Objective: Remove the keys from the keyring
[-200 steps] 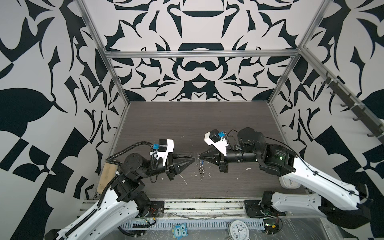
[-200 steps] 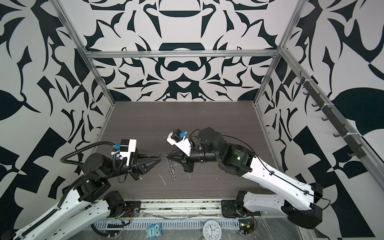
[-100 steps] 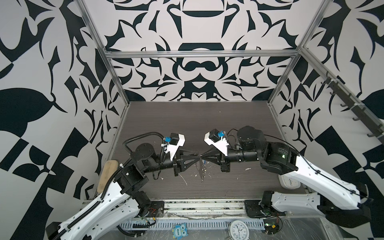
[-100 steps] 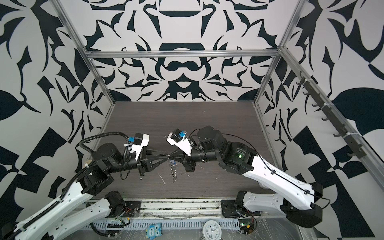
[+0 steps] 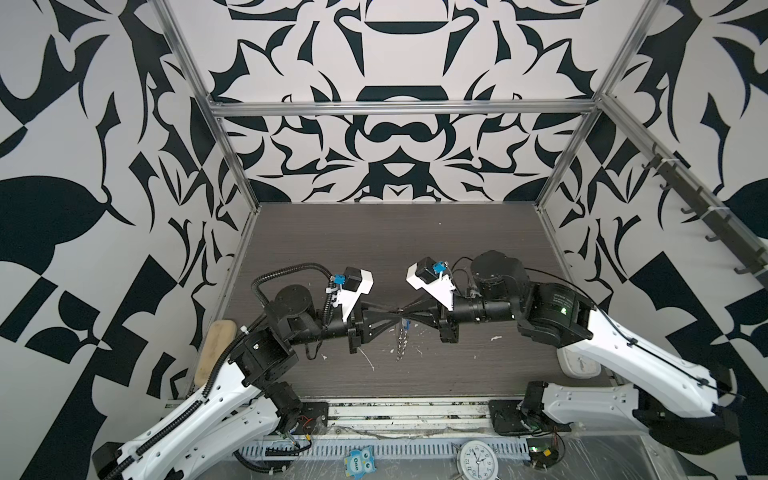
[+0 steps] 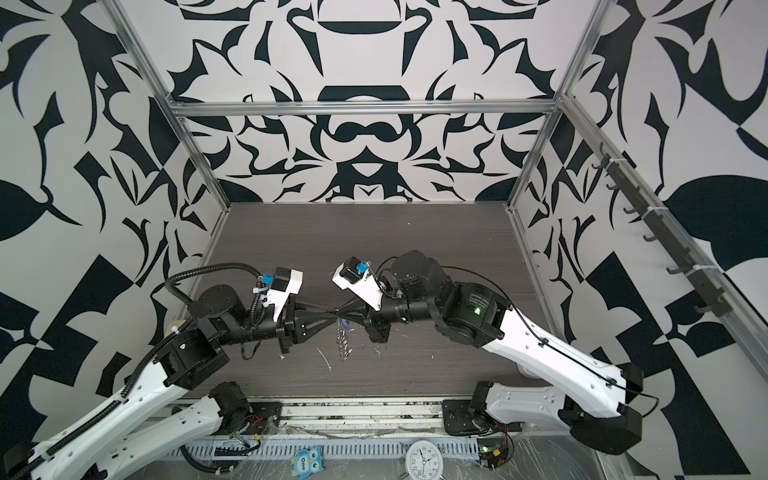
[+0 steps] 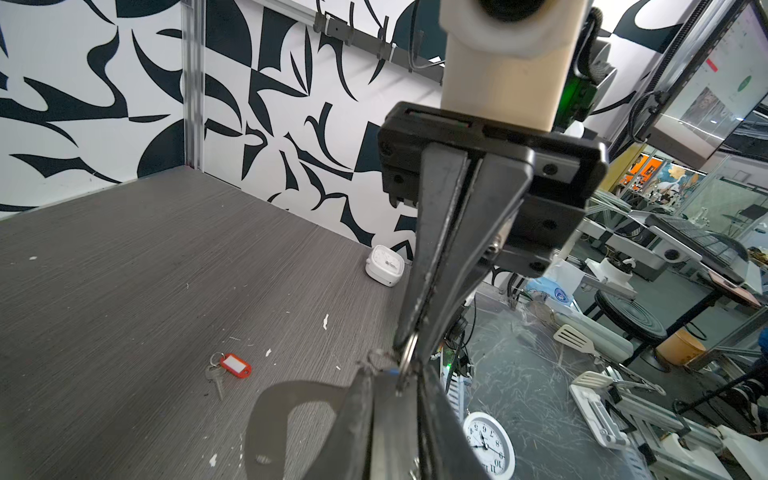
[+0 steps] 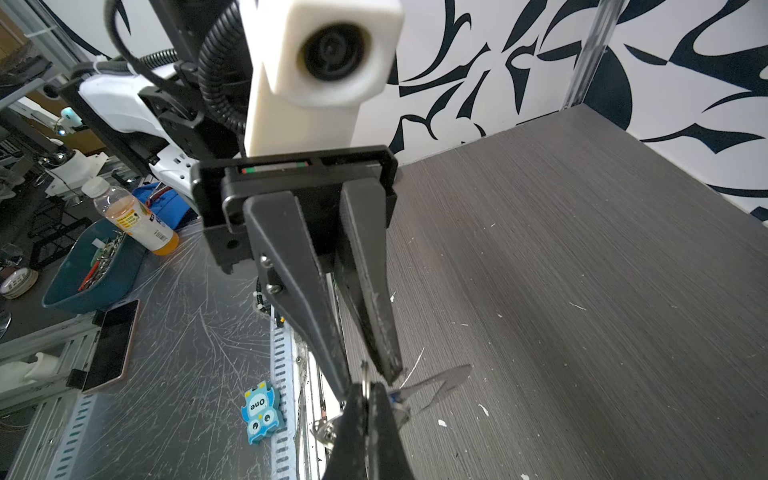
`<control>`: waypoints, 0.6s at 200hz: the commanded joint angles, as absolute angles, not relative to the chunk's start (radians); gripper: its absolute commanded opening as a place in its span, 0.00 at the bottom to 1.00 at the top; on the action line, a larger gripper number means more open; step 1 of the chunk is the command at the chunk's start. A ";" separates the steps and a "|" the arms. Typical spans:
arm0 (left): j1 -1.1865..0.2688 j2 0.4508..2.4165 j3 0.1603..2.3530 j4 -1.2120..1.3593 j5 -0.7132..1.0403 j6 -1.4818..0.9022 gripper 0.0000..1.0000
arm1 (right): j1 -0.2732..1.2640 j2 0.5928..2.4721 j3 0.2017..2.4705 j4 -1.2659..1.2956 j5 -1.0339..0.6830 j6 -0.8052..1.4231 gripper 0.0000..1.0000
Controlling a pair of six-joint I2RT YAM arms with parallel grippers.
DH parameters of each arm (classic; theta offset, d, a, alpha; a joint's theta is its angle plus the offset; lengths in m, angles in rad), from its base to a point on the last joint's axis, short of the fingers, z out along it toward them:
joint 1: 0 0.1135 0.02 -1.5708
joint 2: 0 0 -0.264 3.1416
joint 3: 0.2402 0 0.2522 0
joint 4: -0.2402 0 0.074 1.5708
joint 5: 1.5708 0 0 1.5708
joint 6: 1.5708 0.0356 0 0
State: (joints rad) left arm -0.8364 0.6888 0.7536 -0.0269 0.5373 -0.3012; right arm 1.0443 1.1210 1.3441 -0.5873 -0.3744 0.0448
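The right gripper [image 7: 409, 347] has its fingers [image 7: 436, 228] closed on a ring [image 7: 409, 358] of the hanging keyring [image 5: 401, 343]. The left gripper [image 8: 370, 380] holds its fingers [image 8: 303, 282] narrowly around it; whether they grip, I cannot tell.

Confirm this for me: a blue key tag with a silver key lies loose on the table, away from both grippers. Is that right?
Not quite. The tag lying loose on the table is the red key tag, not a blue one, as the left wrist view shows. Its silver key lies with it, away from the left gripper and the right gripper.

Twin high views over the table [image 5: 374, 249]; close, opposed wrist views
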 commanded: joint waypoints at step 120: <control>-0.838 0.667 0.757 0.031 0.535 -0.285 0.00 | 1.057 1.132 1.397 -0.559 -0.367 0.034 0.00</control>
